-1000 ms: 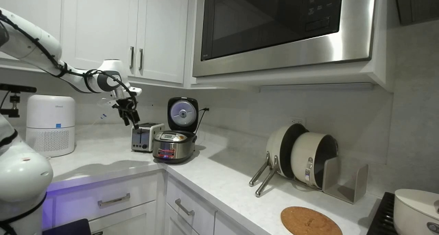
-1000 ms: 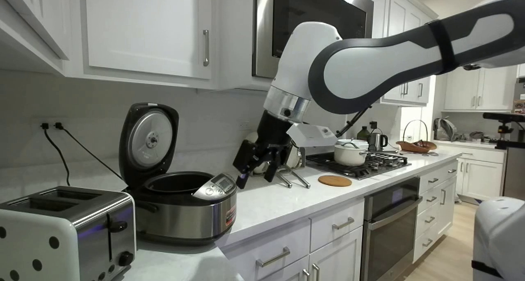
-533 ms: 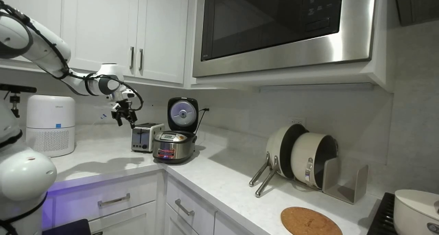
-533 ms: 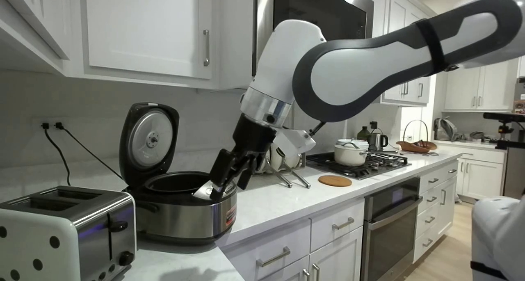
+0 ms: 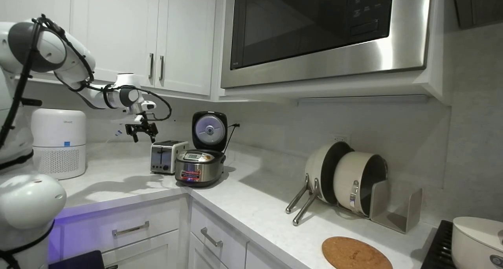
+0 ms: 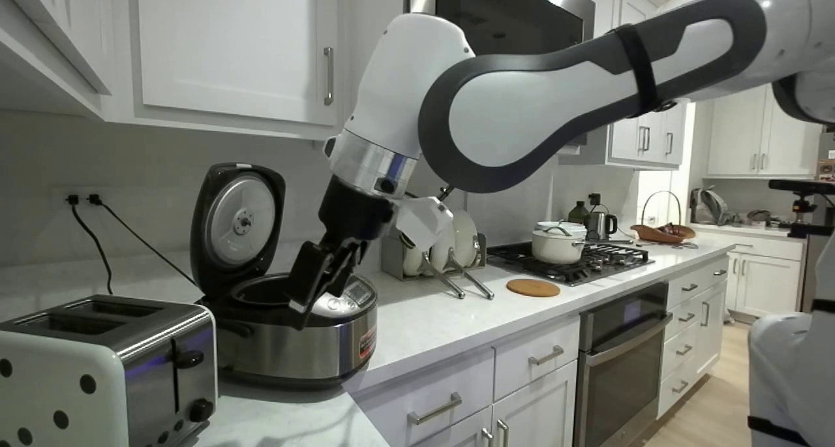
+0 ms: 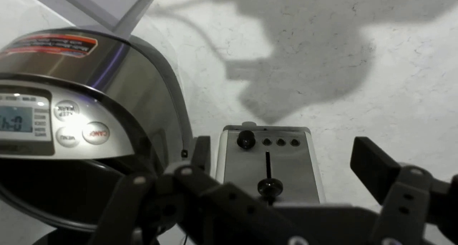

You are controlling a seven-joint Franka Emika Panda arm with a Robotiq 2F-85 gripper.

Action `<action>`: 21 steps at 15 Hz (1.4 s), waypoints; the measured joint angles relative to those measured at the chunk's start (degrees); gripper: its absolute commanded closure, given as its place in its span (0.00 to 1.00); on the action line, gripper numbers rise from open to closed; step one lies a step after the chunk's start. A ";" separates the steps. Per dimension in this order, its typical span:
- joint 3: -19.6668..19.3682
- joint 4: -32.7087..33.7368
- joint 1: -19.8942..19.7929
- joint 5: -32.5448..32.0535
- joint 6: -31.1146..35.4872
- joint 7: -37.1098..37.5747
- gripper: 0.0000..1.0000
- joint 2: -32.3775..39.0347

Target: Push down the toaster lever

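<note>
The toaster (image 5: 164, 159) is small, silver in front with white dotted sides and a dark top; it also shows in an exterior view (image 6: 163, 382) and in the wrist view (image 7: 243, 166). Its black lever (image 7: 270, 187) is near the top of its slot, and also shows in an exterior view (image 6: 188, 359). My gripper (image 7: 286, 155) is open and empty, its fingers wide apart and pointing down. In the wrist view they appear on either side of the toaster's front. In both exterior views the gripper (image 5: 144, 138) (image 6: 318, 297) is above counter height, apart from the toaster.
The round cooker (image 6: 293, 352), its black lid (image 6: 238, 218) raised, stands close beside the toaster. A white appliance (image 5: 58, 143) stands farther along the counter (image 5: 118, 182). Upper cabinets (image 5: 184, 37) hang above. Pans (image 5: 355, 178) stand in a rack.
My gripper has moved toward the toaster's front, leftward as far as the cooker in an exterior view. It has also turned, so its fingers show wider apart in an exterior view. The toaster has not moved.
</note>
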 measured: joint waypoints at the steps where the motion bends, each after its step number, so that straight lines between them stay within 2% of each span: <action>1: 0.33 1.25 0.12 -0.86 0.00 -0.26 0.00 1.36; 2: 0.65 2.49 0.31 -1.81 0.00 -0.31 0.11 2.82; 3: 1.02 3.81 0.49 -2.76 0.00 -0.31 0.26 4.39; 12: 2.11 15.23 1.96 -12.27 -0.01 0.10 0.95 16.60; 14: 1.90 17.27 2.17 -13.25 -0.03 0.11 1.00 18.16; 21: 0.77 21.28 3.38 -14.53 -0.14 0.11 1.00 21.88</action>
